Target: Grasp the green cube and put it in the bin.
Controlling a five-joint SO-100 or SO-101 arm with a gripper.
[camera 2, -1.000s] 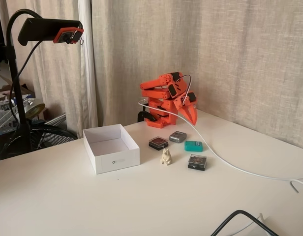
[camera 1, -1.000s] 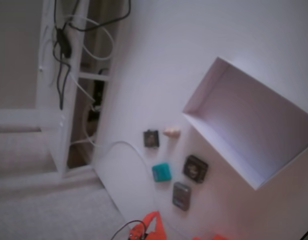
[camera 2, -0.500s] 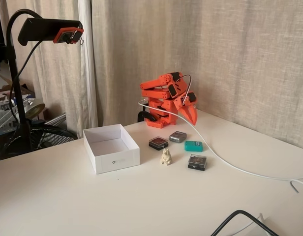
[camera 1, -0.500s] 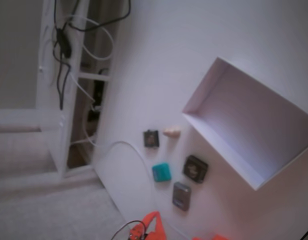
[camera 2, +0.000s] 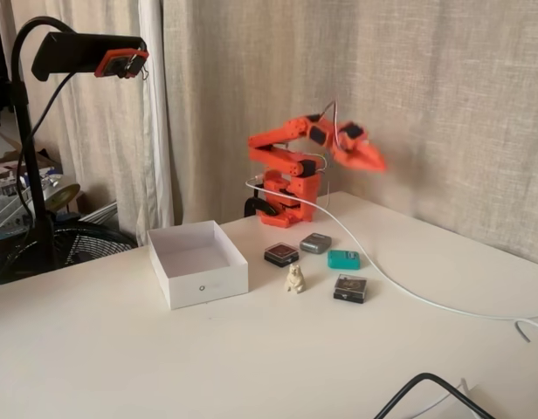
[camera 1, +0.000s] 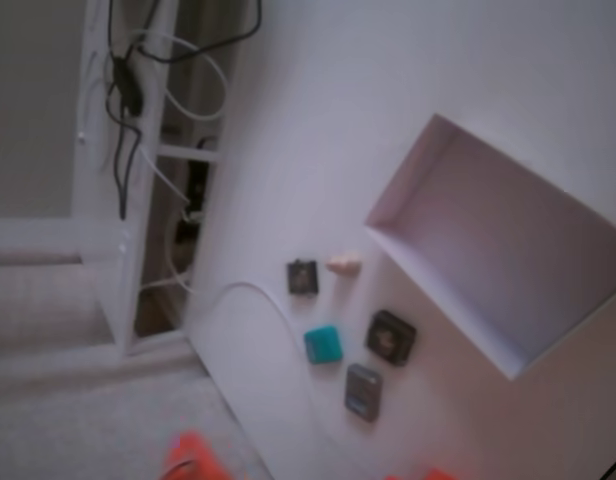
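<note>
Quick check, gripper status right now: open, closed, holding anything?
Gripper: raised in the air, motion-blurred; open or shut cannot be told. It holds nothing visible; the green cube sits on the table.

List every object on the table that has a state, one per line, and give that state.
green cube: flat on table, ungrasped.
bin: open-topped, empty.
gripper: raised, holding nothing; blurred, so open or shut is unclear.
grey block: lying flat.
figurine: upright.
white cable: slack across table.

I worked in a home room: beige curtains (camera 2: 251, 78), a floor fan (camera 2: 72, 240), my white desk (camera 2: 251, 367).
</note>
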